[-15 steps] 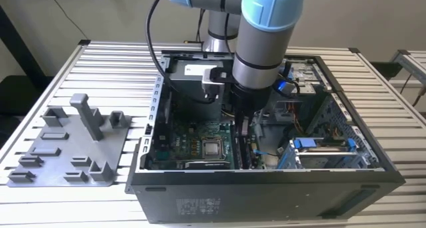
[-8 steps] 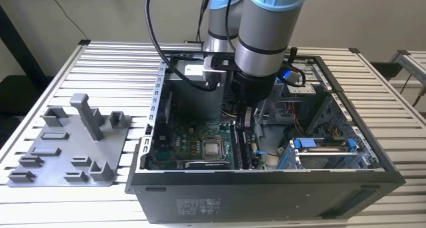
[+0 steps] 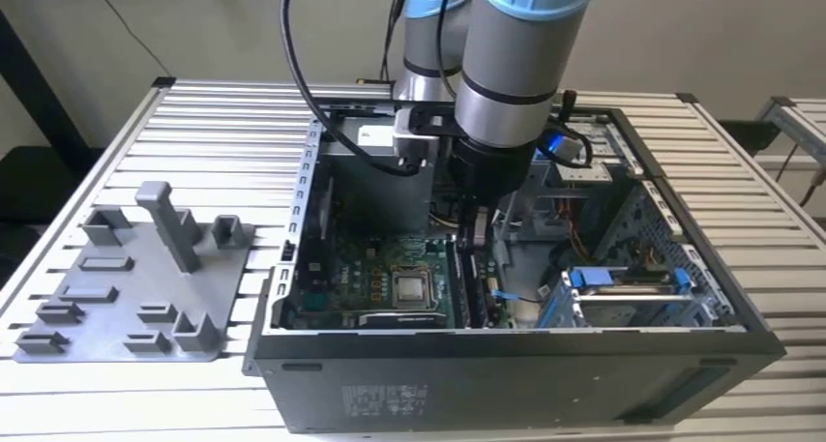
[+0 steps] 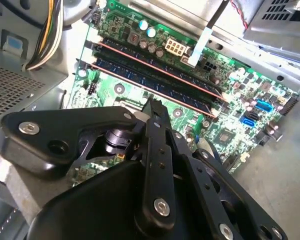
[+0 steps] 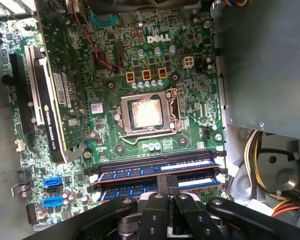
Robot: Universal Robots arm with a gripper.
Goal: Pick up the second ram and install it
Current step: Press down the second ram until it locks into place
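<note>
2 sticks (image 5: 157, 175) under end effector (image 5: 165, 192)

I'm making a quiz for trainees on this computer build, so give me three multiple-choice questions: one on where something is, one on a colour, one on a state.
1. Where is the gripper?
A. Over the fixture plate
B. Down inside the computer case
C. Beside the table

2. What colour is the motherboard?
A. Green
B. Red
C. White

3. How is the computer case?
A. Closed
B. Open, insides showing
C. Wrapped up

Answers:
1 B: in the exterior view the gripper reaches into the computer case, away from the grey fixture plate.
2 A: the motherboard is green in both wrist views.
3 B: the exterior view looks straight in at the board.
</note>
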